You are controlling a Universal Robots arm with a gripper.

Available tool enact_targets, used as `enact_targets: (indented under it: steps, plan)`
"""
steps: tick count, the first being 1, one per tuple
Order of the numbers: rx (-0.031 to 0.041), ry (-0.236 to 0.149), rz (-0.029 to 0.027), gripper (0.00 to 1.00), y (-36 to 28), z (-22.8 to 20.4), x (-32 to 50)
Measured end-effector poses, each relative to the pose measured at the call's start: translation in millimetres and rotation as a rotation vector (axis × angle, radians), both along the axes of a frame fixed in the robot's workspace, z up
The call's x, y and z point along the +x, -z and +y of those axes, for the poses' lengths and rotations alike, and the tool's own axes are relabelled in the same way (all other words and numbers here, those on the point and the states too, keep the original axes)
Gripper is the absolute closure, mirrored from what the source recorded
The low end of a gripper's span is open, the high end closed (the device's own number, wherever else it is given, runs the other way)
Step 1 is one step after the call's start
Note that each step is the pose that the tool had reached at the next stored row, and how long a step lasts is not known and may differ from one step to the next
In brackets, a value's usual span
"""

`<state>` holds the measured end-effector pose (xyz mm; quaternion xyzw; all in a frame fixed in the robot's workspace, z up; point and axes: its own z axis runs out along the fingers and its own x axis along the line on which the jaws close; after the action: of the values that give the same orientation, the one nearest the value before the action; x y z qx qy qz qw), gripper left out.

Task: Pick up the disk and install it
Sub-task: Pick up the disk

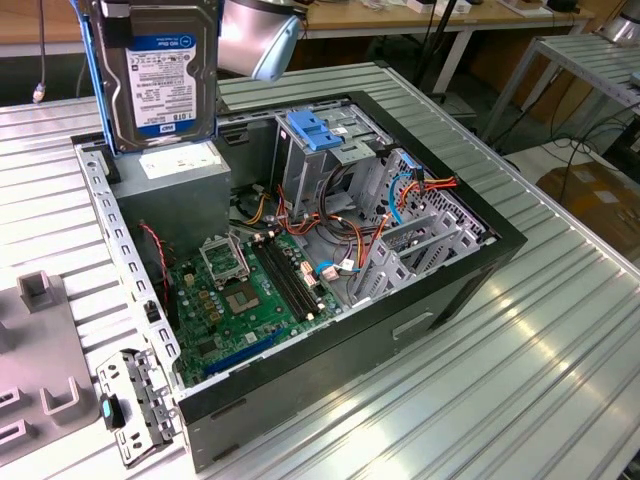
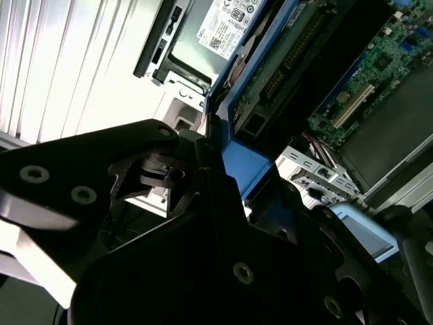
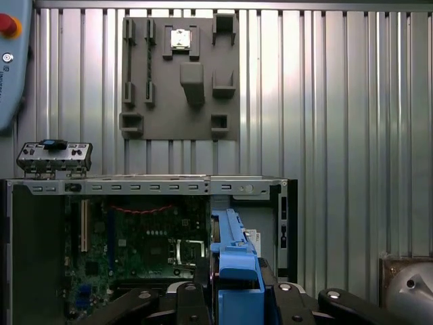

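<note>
Exterior view — the disk (image 1: 165,75) hangs upright above the grey box (image 1: 185,185) in the open computer case (image 1: 470,270). In the first wrist view my claw (image 3: 235,292) is clenched on its blue edge

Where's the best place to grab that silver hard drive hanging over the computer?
Probably at its top end, from above: the black tool pinches the two broad flat faces of the silver metal hard drive with blue side rails, leaving its lower end free above the open black computer case.
</note>
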<state>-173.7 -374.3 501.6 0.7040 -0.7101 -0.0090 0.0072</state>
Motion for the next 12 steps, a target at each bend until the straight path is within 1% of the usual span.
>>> enact_targets:
  steps: [2,5,8,9,10,11,12]
  plan:
    - [-0.0001,0.0,0.0,0.63,0.1,0.0,5.3]
    - [0.0,0.0,0.0,0.63,0.2,0.0,10.9]
    - [0.0001,0.0,-0.0001,0.63,0.5,-0.9,13.7]
    - [0.0,0.0,0.0,0.63,0.7,-1.9,14.0]
    - [0.0,0.0,-0.0001,0.63,1.1,-4.2,14.2]
    - [-0.0001,0.0,0.0,0.63,1.5,-7.4,14.6]
    - [-0.0001,0.0,0.0,0.63,1.8,-8.9,14.9]
